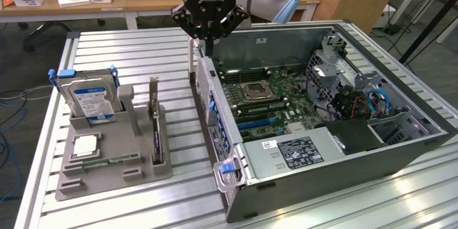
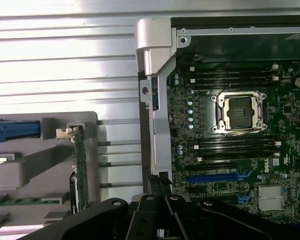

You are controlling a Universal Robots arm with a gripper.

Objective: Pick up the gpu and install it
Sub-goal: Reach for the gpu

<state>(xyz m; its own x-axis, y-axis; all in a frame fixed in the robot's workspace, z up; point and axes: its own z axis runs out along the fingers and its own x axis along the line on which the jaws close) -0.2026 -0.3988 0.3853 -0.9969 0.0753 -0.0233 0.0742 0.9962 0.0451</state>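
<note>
On rack [image 1: 107,174]: gpu [image 1: 155,132] upright, apart from closed end effector [image 1: 208,40].

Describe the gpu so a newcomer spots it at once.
Find the grey tray on the exterior view's left of the open computer case. The gpu stands on edge in the slot nearest the case: thin and dark, unlike the thick blue-labelled hard drive.
</note>
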